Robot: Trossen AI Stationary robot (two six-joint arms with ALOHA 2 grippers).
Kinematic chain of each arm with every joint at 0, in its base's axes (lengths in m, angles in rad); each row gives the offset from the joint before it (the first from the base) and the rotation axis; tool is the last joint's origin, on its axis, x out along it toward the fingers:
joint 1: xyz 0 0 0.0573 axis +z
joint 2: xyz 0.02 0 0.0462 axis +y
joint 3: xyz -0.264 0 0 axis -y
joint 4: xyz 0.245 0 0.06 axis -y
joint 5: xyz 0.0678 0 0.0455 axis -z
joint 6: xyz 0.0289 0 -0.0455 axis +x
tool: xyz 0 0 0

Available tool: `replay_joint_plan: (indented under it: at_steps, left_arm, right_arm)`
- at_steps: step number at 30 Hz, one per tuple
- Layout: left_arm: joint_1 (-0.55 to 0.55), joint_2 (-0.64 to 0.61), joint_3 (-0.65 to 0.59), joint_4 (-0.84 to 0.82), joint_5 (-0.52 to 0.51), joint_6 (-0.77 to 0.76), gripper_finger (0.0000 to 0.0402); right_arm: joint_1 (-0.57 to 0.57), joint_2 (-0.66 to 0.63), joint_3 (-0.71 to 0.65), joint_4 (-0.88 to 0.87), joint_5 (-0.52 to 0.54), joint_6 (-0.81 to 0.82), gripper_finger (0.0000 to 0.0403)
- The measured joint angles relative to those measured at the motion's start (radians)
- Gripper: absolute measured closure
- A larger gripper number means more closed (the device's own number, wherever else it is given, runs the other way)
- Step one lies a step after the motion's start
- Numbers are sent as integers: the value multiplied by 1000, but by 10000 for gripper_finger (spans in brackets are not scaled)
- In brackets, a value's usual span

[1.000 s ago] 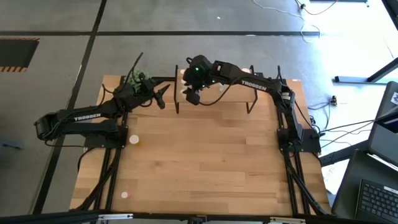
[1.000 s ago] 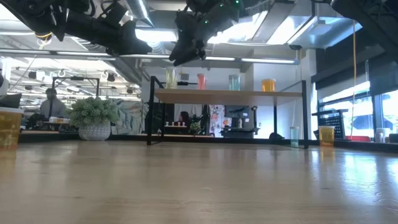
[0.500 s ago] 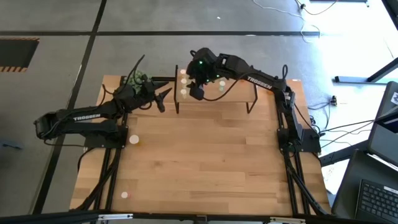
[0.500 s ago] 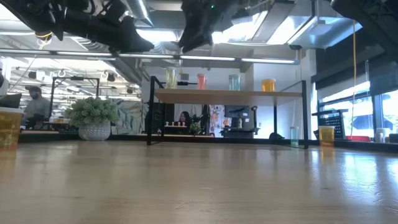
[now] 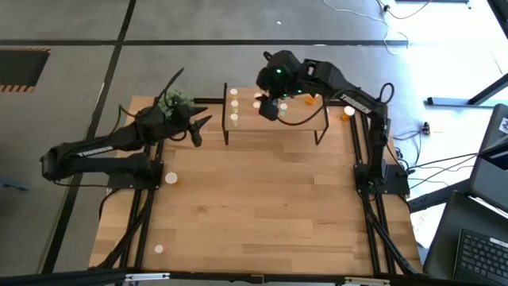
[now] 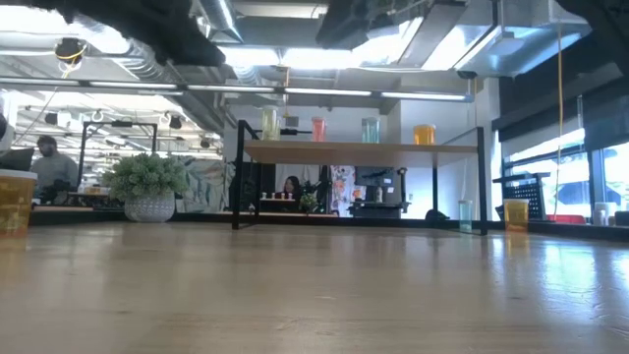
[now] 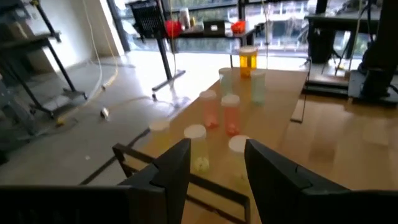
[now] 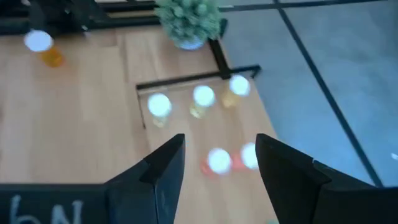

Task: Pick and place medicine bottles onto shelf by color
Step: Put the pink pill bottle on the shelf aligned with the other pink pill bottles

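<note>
The low view shows four medicine bottles (image 6: 269,124) in a row on the shelf (image 6: 364,148), yellowish, pink, green and orange, while the left wrist view shows more behind them: three yellowish, two pink, two green, one orange. From above, two white-capped bottles (image 5: 171,179) stand on the light-wood tabletop (image 5: 262,199) near the left arm and one by the right arm's side. Both tools hang spread and empty, the left tool (image 5: 198,127) beside the potted plant (image 5: 173,101), the right tool (image 5: 270,110) over the shelf; a person sits in the room beyond.
</note>
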Motion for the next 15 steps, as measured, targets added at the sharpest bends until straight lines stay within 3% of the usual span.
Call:
replay_joint_plan:
  at_steps: [12, 15]
  left_arm:
    - [-101, -3, 305, -705, 6, -273, 255]
    - [-130, -3, 351, -840, 49, -377, 255]
  right_arm:
    - [49, -122, 0, -215, 7, -24, 205]
    - [72, -156, 0, -251, 5, -25, 205]
